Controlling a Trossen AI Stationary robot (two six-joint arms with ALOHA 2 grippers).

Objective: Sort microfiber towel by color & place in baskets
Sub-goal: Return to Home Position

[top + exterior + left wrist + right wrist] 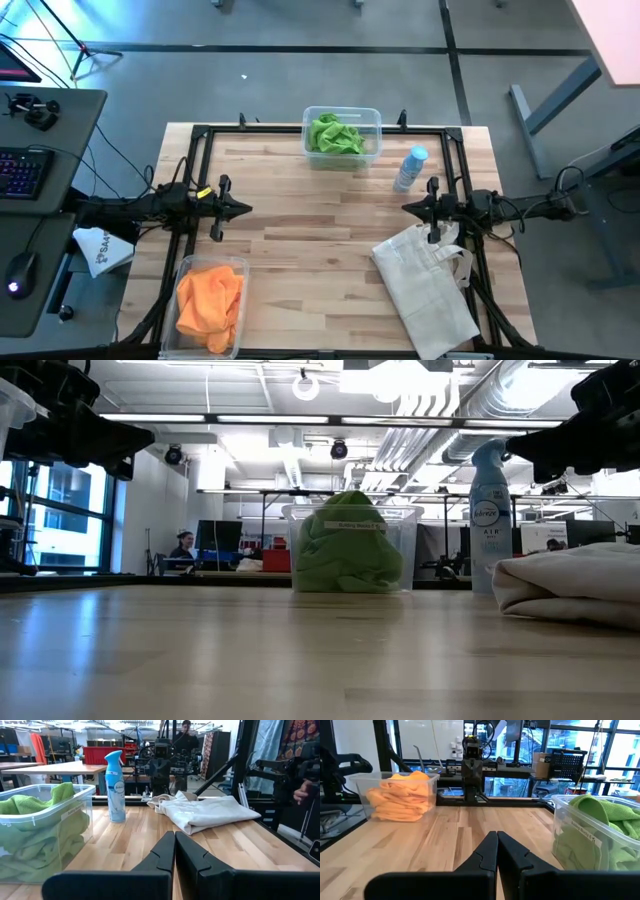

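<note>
- Green towels (pixel 335 135) fill the clear bin (pixel 374 120) at the table (pixel 320 250) edge, near the spray bottle (pixel 410 170).
- Orange towels (pixel 210 300) fill the other bin (pixel 240 265), at the corner close to my left arm. I see no loose towel on the wood.
- My left gripper (pixel 243 208) hovers over the left side of the table, fingers pressed together, holding nothing.
- My right gripper (pixel 410 208) hovers opposite, also closed on nothing, just beside the tote bag (pixel 425 290).
- To go home well, I judge I should pull both arms back slowly and level, so that the right one catches neither the bag nor the bottle.
- Each bin holds one colour only, so the sorting looks finished.
</note>
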